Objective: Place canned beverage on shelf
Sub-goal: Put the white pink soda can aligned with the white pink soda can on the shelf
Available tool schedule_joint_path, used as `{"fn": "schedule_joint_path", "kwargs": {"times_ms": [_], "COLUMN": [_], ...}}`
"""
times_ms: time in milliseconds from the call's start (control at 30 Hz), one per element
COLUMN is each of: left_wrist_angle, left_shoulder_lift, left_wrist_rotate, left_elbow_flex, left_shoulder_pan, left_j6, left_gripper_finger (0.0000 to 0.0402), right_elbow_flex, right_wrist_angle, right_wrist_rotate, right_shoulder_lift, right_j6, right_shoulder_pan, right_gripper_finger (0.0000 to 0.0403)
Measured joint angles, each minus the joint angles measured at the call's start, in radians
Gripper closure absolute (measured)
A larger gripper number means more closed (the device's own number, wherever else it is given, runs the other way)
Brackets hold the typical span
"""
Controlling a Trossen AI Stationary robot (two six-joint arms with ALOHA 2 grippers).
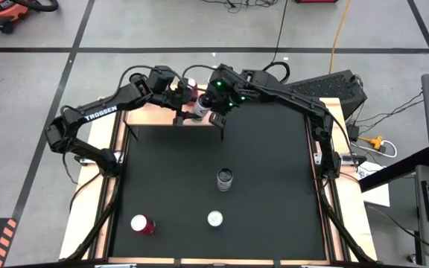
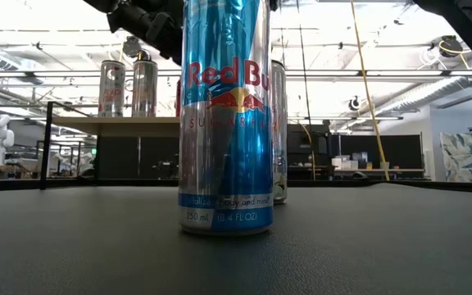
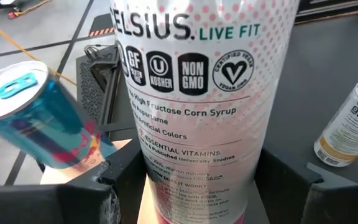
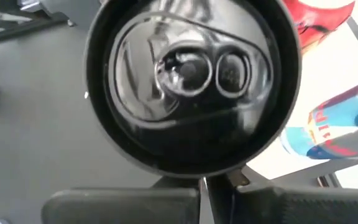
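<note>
A white Celsius can (image 3: 197, 106) is clasped low on its body by the left hand (image 1: 179, 104), above the far-end shelf (image 1: 151, 115). Nothing is gripped by the right hand (image 1: 218, 112) alongside. Three more cans remain on the bench (image 1: 267, 193), including a tall Red Bull can (image 2: 224, 115). The thin, smooth metal is judged slippery and easily dented; a mid-body sidewall grip, kept upright, is preferred.

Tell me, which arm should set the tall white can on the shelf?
Left. Its pincer grips the white can right by the wooden shelf. The right pincer is close beside it, but it only faces the can's black top.
</note>
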Motion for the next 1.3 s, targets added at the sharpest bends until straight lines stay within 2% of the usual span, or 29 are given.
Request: {"fn": "schedule_joint_path", "kwargs": {"times_ms": [267,600,1000,1300], "left_wrist_angle": [0.128,0.116,0.105,0.093], "left_shoulder_lift": [0.010,0.013,0.012,0.012], "left_wrist_rotate": [0.036,0.023,-0.181,-0.206], "left_elbow_flex": [-0.078,-0.081,-0.082,-0.082], "left_shoulder_pan": [0.039,0.036,-0.045,-0.046], "left_j6": [-0.047,-0.047,-0.045,-0.147], "left_gripper_finger": [0.0159,0.0159,0.0159,0.0159], "right_elbow_flex": [-0.001,-0.001,-0.001,0.000], "right_wrist_angle": [0.030,0.028,-0.012,-0.006], "right_wrist_rotate": [-0.001,-0.009,-0.035,-0.060], "right_shoulder_lift": [0.004,0.003,0.003,0.002], "right_j6": [-0.002,-0.002,-0.012,0.019], "right_shoulder_pan": [-0.010,-0.013,-0.013,-0.012], "right_gripper_finger": [0.0403,0.0403,0.0403,0.0403]}}
